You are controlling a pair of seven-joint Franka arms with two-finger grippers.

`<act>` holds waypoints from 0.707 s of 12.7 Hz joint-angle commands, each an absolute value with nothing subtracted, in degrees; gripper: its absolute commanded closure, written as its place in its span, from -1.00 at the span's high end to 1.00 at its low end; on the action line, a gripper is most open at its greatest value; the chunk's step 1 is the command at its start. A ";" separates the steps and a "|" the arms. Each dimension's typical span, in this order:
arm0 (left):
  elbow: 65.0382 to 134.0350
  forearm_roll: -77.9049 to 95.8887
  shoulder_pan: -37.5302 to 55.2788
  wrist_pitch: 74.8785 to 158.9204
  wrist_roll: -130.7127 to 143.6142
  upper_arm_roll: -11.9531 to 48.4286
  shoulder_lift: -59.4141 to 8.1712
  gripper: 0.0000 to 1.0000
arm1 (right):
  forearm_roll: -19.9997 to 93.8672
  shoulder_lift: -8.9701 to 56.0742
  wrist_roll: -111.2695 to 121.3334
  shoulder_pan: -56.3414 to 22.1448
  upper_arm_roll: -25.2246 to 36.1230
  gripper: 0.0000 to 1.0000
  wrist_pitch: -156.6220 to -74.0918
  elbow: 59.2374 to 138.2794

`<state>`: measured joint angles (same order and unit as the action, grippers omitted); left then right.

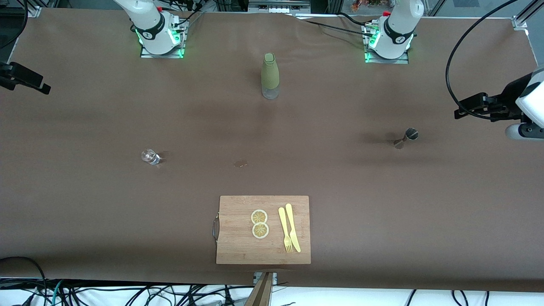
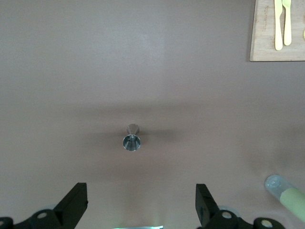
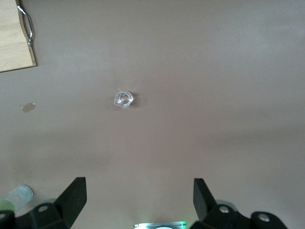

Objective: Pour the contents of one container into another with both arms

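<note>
Fork [image 1: 284, 230] beside knife [image 1: 293, 227] on board [image 1: 238, 242].

We are in a robotics lab, not a kitchen. Two large white jointed robot arms are bolted on metal base plates [image 1: 161, 53] lit green along one edge of a wide desk covered in plain brown paper [image 1: 85, 204]. Loose black cables [image 1: 140, 295] tangle along the desk's edge nearest the front camera, and aluminium frame rails [image 1: 520, 19] stand at its corners. A black gripper juts in at the right arm's end.
</note>
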<state>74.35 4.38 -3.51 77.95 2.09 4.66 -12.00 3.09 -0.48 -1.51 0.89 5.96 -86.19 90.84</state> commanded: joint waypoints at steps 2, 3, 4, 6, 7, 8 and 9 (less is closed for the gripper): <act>75.85 2.64 -1.86 77.34 3.34 4.92 -10.20 1.00 | 1.42 -1.23 0.78 0.35 5.28 0.99 -91.49 96.24; 75.85 2.55 -1.76 77.43 3.34 5.01 -10.20 1.00 | -0.07 -1.32 1.92 0.44 4.49 0.99 -91.41 96.24; 75.85 2.72 -1.76 77.43 3.25 5.10 -10.20 1.00 | 0.00 -1.41 1.85 0.44 4.31 0.99 -91.06 96.24; 75.85 2.64 -1.76 77.43 3.25 5.01 -10.20 1.00 | 0.09 -1.32 2.20 0.61 4.31 0.99 -90.97 95.98; 75.85 2.55 -1.84 77.43 3.25 5.01 -10.20 1.00 | 0.09 -1.23 2.28 0.62 4.31 0.99 -90.97 95.89; 75.85 2.55 -1.93 77.43 3.16 5.01 -10.20 1.00 | 0.09 -1.23 2.11 0.62 4.31 0.99 -90.97 95.89; 75.85 2.64 -2.02 77.43 3.16 5.01 -10.20 1.00 | 0.09 -1.23 2.11 0.62 4.31 0.99 -90.97 95.89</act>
